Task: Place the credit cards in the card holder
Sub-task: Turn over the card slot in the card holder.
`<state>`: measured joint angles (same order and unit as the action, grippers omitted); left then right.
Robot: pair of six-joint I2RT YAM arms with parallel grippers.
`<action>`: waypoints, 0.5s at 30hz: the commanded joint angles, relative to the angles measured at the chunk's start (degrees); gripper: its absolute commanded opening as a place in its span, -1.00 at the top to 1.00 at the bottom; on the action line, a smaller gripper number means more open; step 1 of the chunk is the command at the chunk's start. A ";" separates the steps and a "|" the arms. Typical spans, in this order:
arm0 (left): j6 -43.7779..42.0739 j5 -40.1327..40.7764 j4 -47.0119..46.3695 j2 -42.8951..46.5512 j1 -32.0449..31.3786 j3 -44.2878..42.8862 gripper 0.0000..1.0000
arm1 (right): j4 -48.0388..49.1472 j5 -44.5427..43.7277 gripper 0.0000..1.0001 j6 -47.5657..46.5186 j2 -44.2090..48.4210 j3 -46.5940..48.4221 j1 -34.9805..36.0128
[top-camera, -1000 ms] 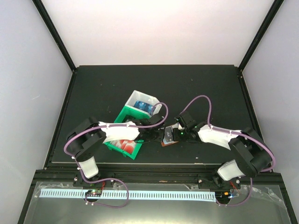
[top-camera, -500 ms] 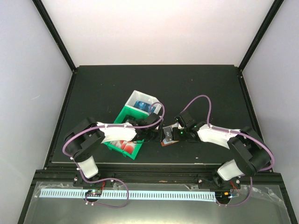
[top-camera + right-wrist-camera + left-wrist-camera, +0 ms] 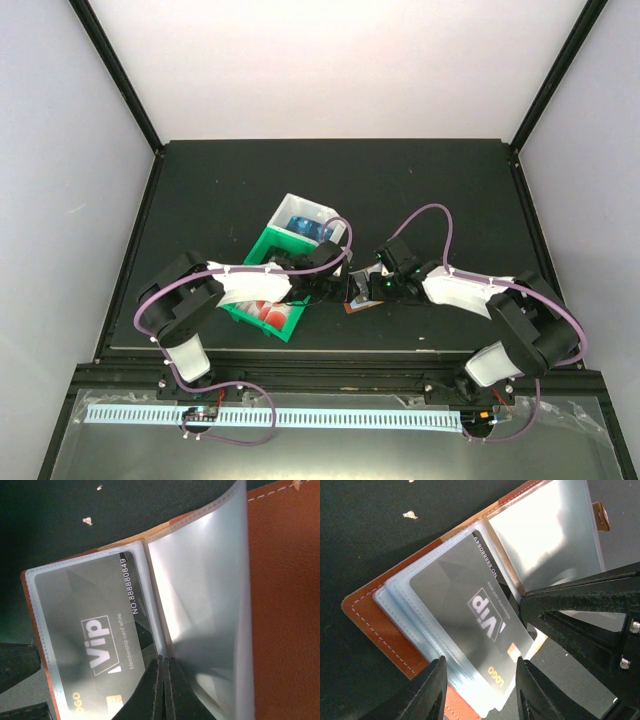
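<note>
The card holder [image 3: 358, 291] lies open on the dark bench [image 3: 250, 180], near its front edge and between the two arms, just right of the green-and-white tray [image 3: 257, 251]. In the left wrist view its brown leather [image 3: 370, 625] faces down and the clear pockets [image 3: 545, 535] fan upward. A grey card [image 3: 470, 615] marked "VIP" sits inside one pocket, with its printed end toward the camera. The left end effector [image 3: 479, 666] hangs over that end with its fingers [image 3: 434, 690] partly apart, one on each side of the card – no grip on anything shows. The right end effector [image 3: 163, 666] is fully closed, its tips meeting at the fold beside the card's pocket, where a bare clear leaf [image 3: 200, 590] curls up off the leather. Whether it pinches that leaf I cannot tell. In the tray, blue cards [image 3: 300, 227] fill the far compartment and red-and-white cards [image 3: 268, 311] the near one – partly hidden under the left arm.
</note>
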<state>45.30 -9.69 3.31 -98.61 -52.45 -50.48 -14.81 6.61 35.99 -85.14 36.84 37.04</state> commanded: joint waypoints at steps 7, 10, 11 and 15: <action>0.00 -1.36 -0.33 -1.37 0.40 -2.06 0.21 | -0.48 0.07 0.97 0.47 -2.66 -1.78 0.40; -0.26 -1.38 0.12 -1.98 0.41 -2.59 0.21 | -0.48 0.11 0.97 0.49 -2.66 -1.77 0.38; -0.37 -1.46 0.07 -2.14 0.41 -2.68 0.21 | -0.48 0.11 0.97 0.45 -2.58 -1.84 0.40; -0.67 -1.88 -0.38 -2.13 0.41 -2.73 0.21 | -0.31 0.16 0.97 0.57 -2.48 -1.90 0.38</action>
<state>45.23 -10.55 3.51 -99.90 -52.45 -51.03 -14.63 6.63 36.14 -85.19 36.82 37.04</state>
